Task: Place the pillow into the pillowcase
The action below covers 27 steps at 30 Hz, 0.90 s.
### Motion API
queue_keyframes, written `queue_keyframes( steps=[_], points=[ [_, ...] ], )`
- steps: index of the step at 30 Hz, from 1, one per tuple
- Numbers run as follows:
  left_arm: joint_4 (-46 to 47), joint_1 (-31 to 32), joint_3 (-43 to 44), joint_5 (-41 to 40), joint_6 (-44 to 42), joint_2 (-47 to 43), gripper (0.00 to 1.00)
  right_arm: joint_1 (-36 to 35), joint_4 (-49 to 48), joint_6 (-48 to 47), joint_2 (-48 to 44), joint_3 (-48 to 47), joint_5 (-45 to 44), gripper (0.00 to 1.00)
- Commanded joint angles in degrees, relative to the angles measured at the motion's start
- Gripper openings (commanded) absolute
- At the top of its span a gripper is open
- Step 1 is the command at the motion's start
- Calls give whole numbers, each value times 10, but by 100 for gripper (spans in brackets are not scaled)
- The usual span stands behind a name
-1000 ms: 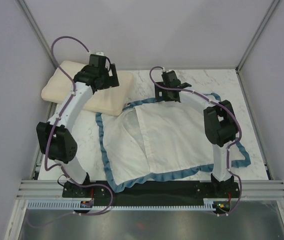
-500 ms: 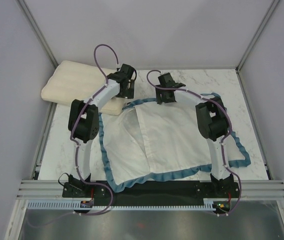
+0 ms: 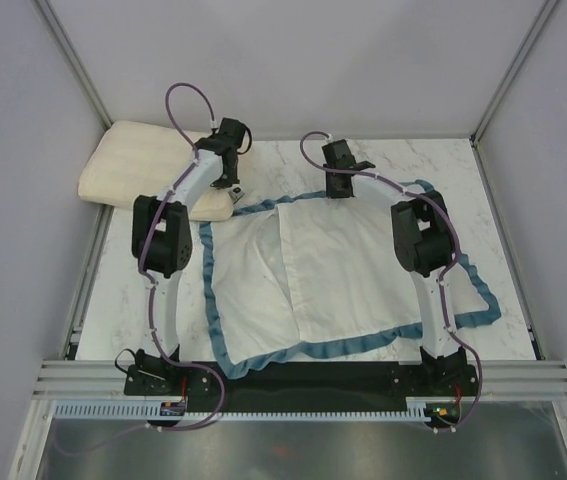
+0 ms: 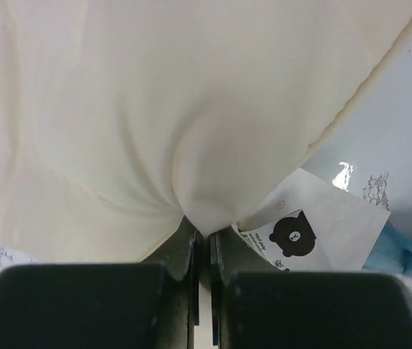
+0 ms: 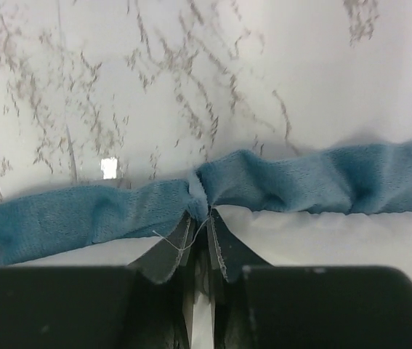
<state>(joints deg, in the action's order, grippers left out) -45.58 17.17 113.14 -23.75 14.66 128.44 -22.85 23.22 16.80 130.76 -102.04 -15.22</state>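
The cream pillow (image 3: 143, 170) lies at the table's far left corner. My left gripper (image 3: 225, 192) is at its near right corner, and in the left wrist view it (image 4: 204, 227) is shut on a pinched fold of the pillow (image 4: 155, 109). The pillowcase (image 3: 333, 270) lies spread white side up in the middle, with a blue ruffled edge (image 3: 478, 300). At its far edge my right gripper (image 3: 341, 190) is down; the right wrist view shows it (image 5: 202, 217) shut on the blue ruffle (image 5: 314, 182).
A white label with a black bear print (image 4: 304, 233) sticks out by the pillow's corner. Grey walls close in the marble table (image 3: 443, 165) on three sides. A metal rail (image 3: 303, 385) runs along the near edge by the arm bases.
My left arm came down from above the pillow to its near right corner and shut on it. The right gripper shut on the pillowcase's far edge, which now lies straighter.
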Motion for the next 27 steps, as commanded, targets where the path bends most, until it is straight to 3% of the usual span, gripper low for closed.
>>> queue_keyframes(
  steps=[1,12,13,14,15,16,17,20,27],
  points=[
    [-14,-60,0,-36,10,-99,2,19,-16,12,21,-44,-3,15],
    [-14,-53,-82,-8,33,-253,2,68,19,33,117,-229,-7,19],
    [-14,-52,-91,-9,34,-261,2,70,21,33,121,-241,0,22],
    [-14,-52,-99,-11,37,-277,2,73,25,32,121,-257,6,42],
    [-14,-52,-114,-12,40,-284,2,73,27,29,115,-262,10,54],
    [-14,-52,-121,-7,45,-292,2,73,29,25,108,-263,13,72],
    [-13,-52,-126,-2,48,-299,2,73,31,23,98,-256,18,78],
    [-8,-51,-142,22,57,-326,2,69,31,15,42,-212,31,83],
    [-3,-36,-182,51,65,-374,2,13,34,-25,-125,-68,13,82]
  ],
)
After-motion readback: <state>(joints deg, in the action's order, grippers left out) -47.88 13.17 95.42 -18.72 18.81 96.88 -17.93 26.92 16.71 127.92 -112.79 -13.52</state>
